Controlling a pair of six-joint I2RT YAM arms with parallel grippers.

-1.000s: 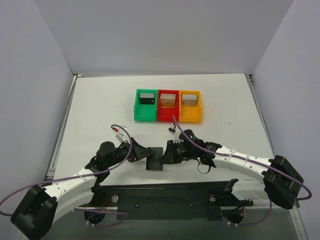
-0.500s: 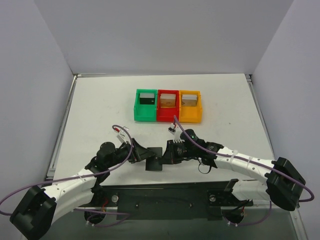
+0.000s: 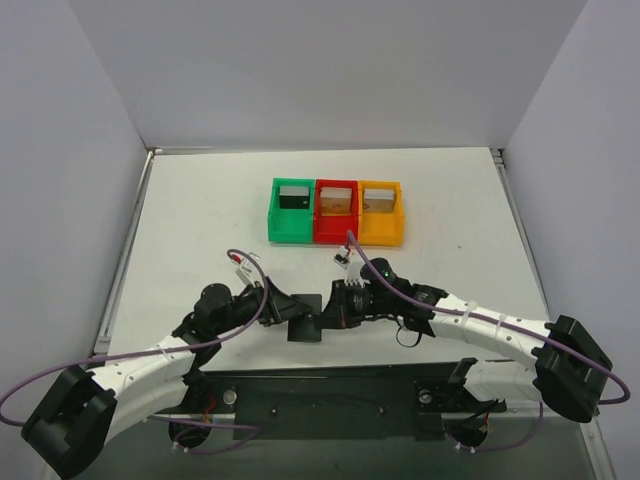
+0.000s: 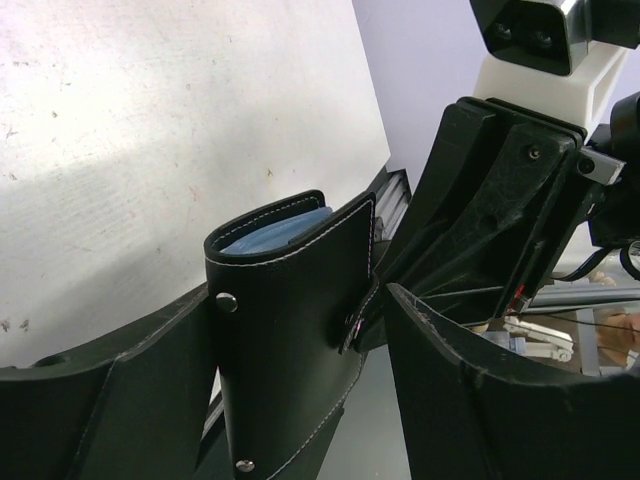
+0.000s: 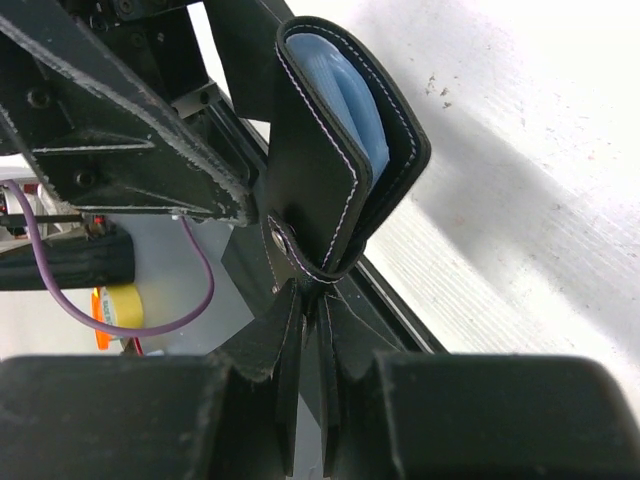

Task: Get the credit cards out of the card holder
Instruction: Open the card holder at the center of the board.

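Front centre: R end effector (image 5: 305, 310) pinches card holder (image 5: 330, 170), prob. flap.

The card holder (image 4: 285, 330) is black, edged with a line of pale stitching and dotted with small silver studs; what shows inside its fold is pale blue. The left gripper (image 3: 287, 311) and the right gripper (image 3: 333, 308) are matte black, on arms (image 3: 140, 365) of white with black joints, trailed by purple cables (image 5: 130, 325). One bin is green (image 3: 275, 215), one red (image 3: 336, 233), one orange (image 3: 381, 236); the green one shows something dark inside, the other two something tan and grey. The table (image 3: 200, 220) is white with faint specks, and the walls (image 3: 100, 100) are pale lilac-grey
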